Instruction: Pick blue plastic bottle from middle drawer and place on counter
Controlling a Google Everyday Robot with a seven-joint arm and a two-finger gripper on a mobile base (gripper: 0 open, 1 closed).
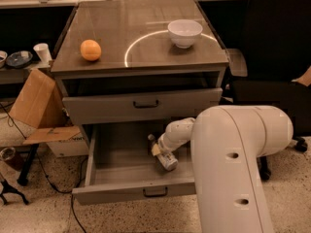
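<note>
The middle drawer (116, 166) is pulled open below the counter (141, 18). The blue plastic bottle (168, 161), small and pale, lies on its side on the drawer floor toward the right. My gripper (156, 148) is down inside the drawer at the bottle's upper left end, closing around it. My big white arm (233, 169) reaches in from the right front and hides the drawer's right part.
A white bowl (184, 32) and an orange (91, 50) sit on the counter. The taller-fronted drawer (141, 105) above sticks out slightly. A cardboard box (34, 106) leans at the left, a black chair (272, 57) stands at the right, and cables lie on the floor.
</note>
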